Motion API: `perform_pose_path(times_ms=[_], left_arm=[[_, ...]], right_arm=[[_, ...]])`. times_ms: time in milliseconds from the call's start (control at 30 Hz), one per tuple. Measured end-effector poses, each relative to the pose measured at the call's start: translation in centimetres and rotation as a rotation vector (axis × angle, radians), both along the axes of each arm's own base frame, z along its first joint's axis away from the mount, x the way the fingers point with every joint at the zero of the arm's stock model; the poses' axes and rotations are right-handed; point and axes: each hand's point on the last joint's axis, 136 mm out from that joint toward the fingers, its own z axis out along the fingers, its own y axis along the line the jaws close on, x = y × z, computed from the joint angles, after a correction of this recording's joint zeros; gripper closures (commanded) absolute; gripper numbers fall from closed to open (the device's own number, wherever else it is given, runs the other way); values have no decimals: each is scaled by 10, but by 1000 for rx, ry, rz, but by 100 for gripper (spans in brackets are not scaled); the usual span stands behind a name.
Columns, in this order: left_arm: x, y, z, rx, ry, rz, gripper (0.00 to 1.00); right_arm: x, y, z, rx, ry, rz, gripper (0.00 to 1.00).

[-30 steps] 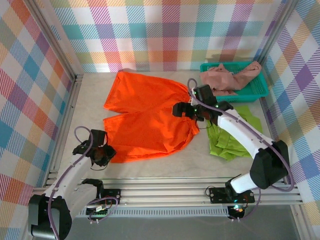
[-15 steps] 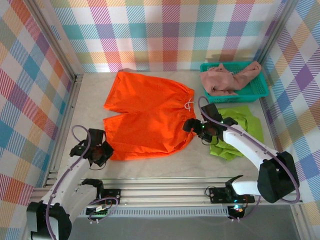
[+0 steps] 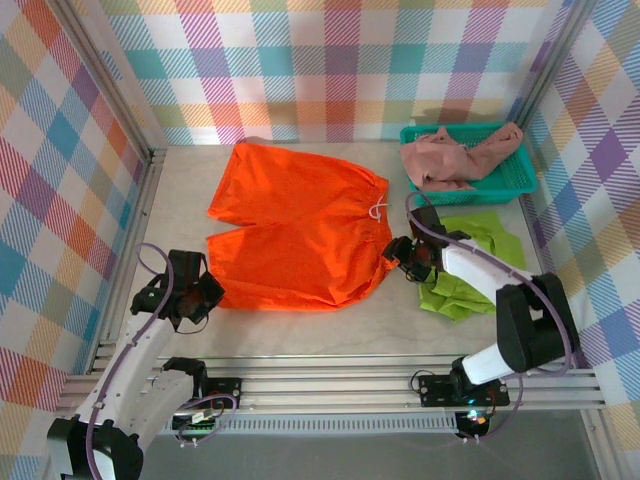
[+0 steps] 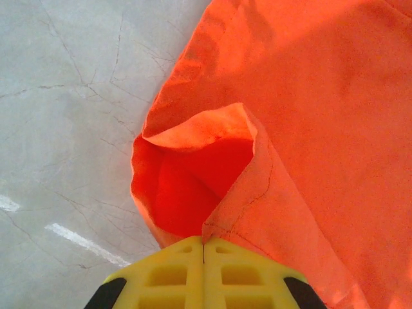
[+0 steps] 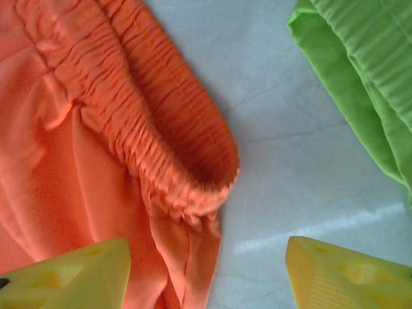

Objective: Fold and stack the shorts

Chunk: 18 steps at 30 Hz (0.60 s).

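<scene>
Left jaws clench a hem corner at lower left while the released right jaws, moved down from the waistband's upper end, now straddle its lower corner on the orange shorts (image 3: 300, 230) spread mid-frame on the desk (image 3: 185, 185), so a fold looks imminent.

The right gripper (image 3: 394, 250) has drawn back from the upper part of the waistband of the orange shorts (image 3: 300, 235) to its near corner, uncovering the white drawstring (image 3: 377, 210). The left gripper (image 3: 207, 298) has shifted slightly left and farther from the arm bases. The leg hem's near corner has moved with it.
</scene>
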Motion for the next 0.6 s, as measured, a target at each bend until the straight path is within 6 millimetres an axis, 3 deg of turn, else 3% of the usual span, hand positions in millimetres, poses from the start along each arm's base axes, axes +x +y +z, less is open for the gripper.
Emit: perform_pose_path(times_ms=[267,600], left_arm=[[-1,1,2,8,-12,-7,100],[-5,2,0,13,-3,-9,100]], right_arm=[[30,10,-1,4,-17,3,41],[29,8,-12,-13,21,-5,47]])
